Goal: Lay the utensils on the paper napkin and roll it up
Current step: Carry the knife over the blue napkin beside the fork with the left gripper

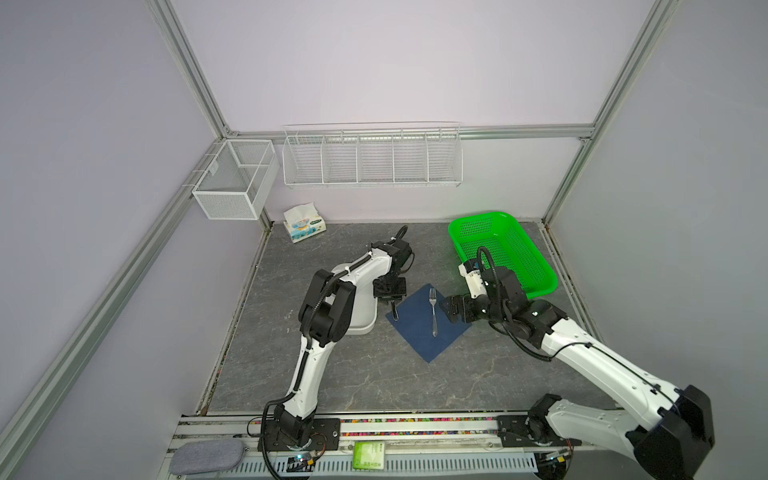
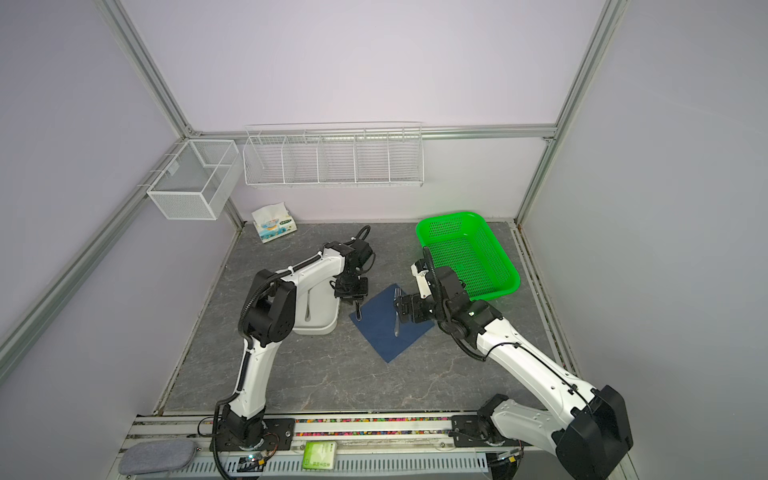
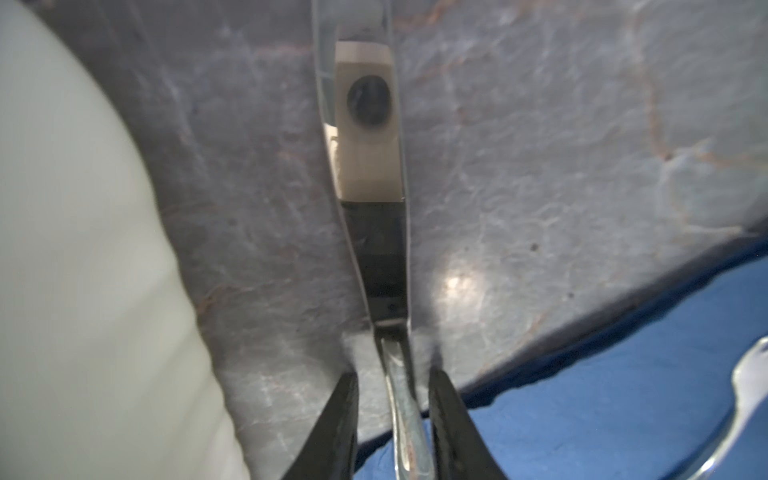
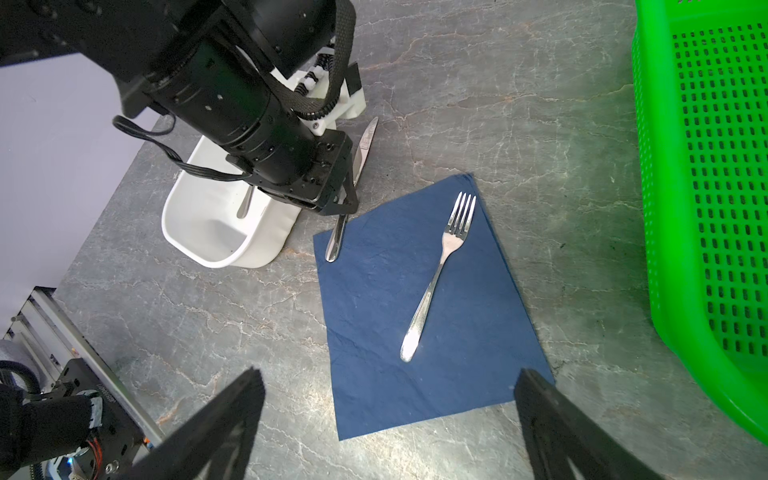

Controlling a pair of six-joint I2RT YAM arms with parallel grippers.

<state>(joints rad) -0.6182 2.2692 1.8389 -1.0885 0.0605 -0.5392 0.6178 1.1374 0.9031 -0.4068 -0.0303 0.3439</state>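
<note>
Thin dark navy blue square paper napkin [image 1: 428,328] lies flat on the grey marbled worktop [image 1: 374,374], set corner-on in both top views. Shiny silver metal fork [image 4: 436,278] lies wholly on the napkin, near its middle, tines toward the napkin's far corner. Slim silver metal knife [image 4: 337,237]: handle end rests on the napkin just inside its left corner, blade off the napkin's edge on the bare worktop. Left hand [image 4: 348,210] is down over that edge of the napkin, astride the knife handle. Its black fingers [image 3: 340,419] are parted only a little; in the left wrist view a gap shows beside the handle, so no firm grip is seen. Right hand [image 4: 390,374] hovers above the napkin's right corner, spread wide, holding nothing. White plastic tub [image 4: 257,257] stands just left of the napkin, touching neither it nor the knife as far as seen. A slim metal handle [image 4: 246,203] shows inside the tub, its other end hidden. Green perforated plastic basket [image 4: 642,166] sits to the napkin's right, apart from it.
</note>
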